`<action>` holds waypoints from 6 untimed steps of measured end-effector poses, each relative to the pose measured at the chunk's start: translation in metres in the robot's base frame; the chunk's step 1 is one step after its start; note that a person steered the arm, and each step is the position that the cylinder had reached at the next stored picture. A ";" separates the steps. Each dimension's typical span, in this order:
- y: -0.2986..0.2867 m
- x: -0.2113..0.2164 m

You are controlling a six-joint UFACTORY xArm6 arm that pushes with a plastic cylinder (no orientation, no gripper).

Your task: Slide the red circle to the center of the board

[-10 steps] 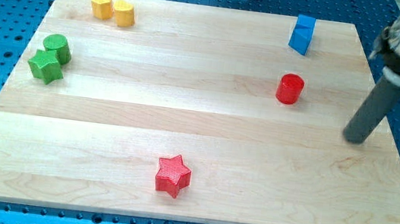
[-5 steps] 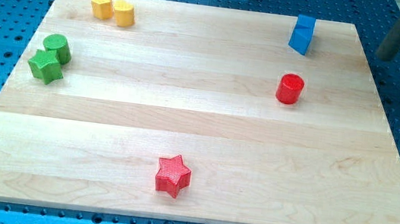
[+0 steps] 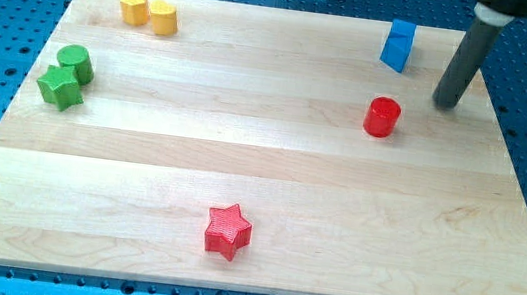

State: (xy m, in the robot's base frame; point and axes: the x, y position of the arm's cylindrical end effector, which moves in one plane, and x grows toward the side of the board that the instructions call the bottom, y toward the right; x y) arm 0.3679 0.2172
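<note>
The red circle (image 3: pixel 382 117) sits on the wooden board (image 3: pixel 261 167) at the view's right, above mid-height. My tip (image 3: pixel 445 103) is to the right of the red circle and a little above it, apart from it by a clear gap. The rod rises from the tip toward the view's top right. A blue block (image 3: pixel 397 45) stands above the red circle, left of the rod.
A red star (image 3: pixel 228 231) lies near the view's bottom centre. A green circle (image 3: pixel 75 62) and a green star (image 3: pixel 59 88) touch at the view's left. Two yellow blocks (image 3: pixel 148 11) sit together at the top left.
My tip went from the board's right side up off the top right edge, then came back left and down to just right of the red circle. No block has moved.
</note>
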 end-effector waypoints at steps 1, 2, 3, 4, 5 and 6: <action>-0.086 0.043; -0.186 0.109; -0.205 0.127; -0.135 0.090; -0.120 0.033; -0.188 0.023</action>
State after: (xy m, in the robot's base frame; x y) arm 0.3909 0.0296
